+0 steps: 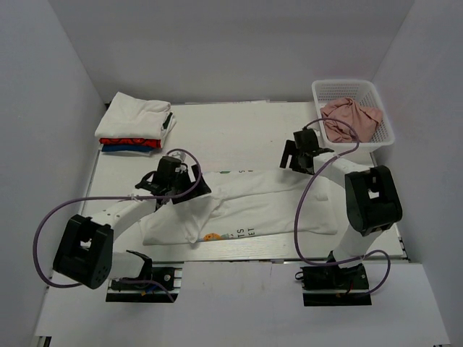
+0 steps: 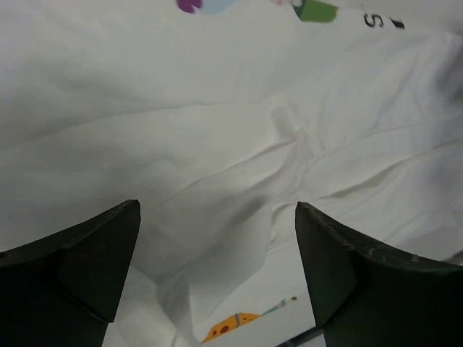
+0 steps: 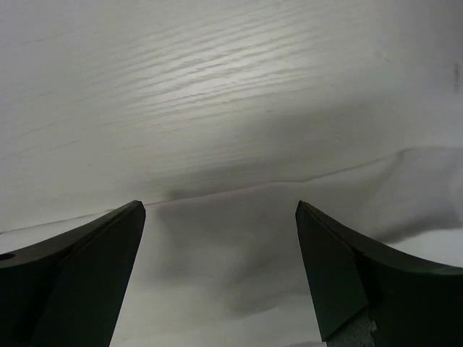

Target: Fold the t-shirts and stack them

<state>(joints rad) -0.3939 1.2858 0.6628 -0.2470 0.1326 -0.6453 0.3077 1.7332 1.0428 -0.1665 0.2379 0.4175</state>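
Note:
A large white t-shirt (image 1: 253, 206) lies folded lengthwise across the middle of the table, with a small orange print (image 1: 211, 236) and dark lettering near its front edge. My left gripper (image 1: 176, 189) hovers open over its left end. In the left wrist view that gripper (image 2: 217, 206) has wrinkled white cloth (image 2: 217, 144) below it and nothing between the jaws. My right gripper (image 1: 295, 159) is open above the shirt's far right edge. The right wrist view shows this gripper (image 3: 221, 204) empty over the cloth edge (image 3: 239, 275). Folded white, red and blue t-shirts (image 1: 136, 124) are stacked at the back left.
A white basket (image 1: 386, 123) at the back right holds a crumpled pink garment (image 1: 350, 117). Bare white table (image 3: 217, 87) lies beyond the shirt's far edge. Purple cables loop off both arms. White walls enclose the table on three sides.

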